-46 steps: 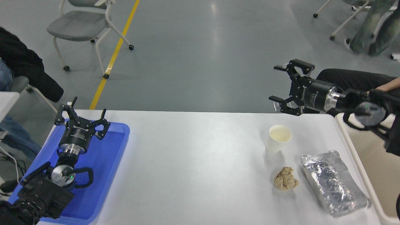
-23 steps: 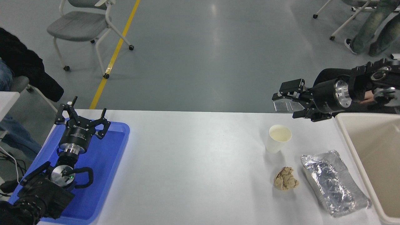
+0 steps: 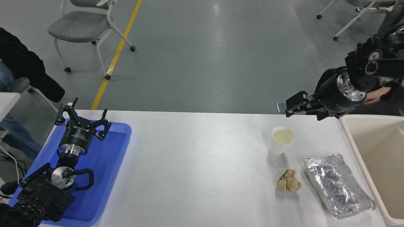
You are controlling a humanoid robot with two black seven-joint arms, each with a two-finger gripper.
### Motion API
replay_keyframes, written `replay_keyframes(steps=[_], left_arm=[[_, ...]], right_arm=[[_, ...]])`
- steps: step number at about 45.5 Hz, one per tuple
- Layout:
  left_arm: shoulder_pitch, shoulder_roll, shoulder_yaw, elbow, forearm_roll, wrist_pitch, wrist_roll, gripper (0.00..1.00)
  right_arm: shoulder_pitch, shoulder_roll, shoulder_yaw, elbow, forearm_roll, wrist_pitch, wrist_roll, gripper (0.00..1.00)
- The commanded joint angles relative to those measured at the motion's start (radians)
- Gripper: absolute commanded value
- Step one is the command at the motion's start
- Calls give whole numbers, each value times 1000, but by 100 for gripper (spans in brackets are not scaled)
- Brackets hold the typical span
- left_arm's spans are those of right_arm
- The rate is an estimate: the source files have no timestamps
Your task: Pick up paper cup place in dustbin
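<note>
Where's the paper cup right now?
Head view: the paper cup stands upright on the table's right side, just behind the crumpled brown paper ball and left of the foil tray.

above paper cup [image 3: 281, 140]: open | near side: paper ball [image 3: 288, 181], foil tray [image 3: 338, 186]

Paper cup [image 3: 281, 140] upright, dustbin [image 3: 353, 143] nearby

Single view, head camera, mounted high on the robot's side of the table [image 3: 195, 164], facing forward and down. Table fills the lower half at close range; grey floor [image 3: 205, 56] and wheeled chair [image 3: 85, 28] occupy the upper half, farther off. Both arms enter from the sides
</note>
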Motion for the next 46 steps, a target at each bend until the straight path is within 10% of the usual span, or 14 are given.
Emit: replay_keyframes(steps=[1, 23, 46], left_arm=[[0, 0, 1, 2, 0, 0, 0, 100], [0, 0, 1, 2, 0, 0, 0, 100], [2, 0, -1, -1, 0, 0, 0, 100]], right_arm=[[182, 75, -137, 158, 48, 51, 2, 100], [355, 259, -149, 218, 451, 132, 5, 100], [372, 261, -166, 213, 347, 123, 5, 100]])
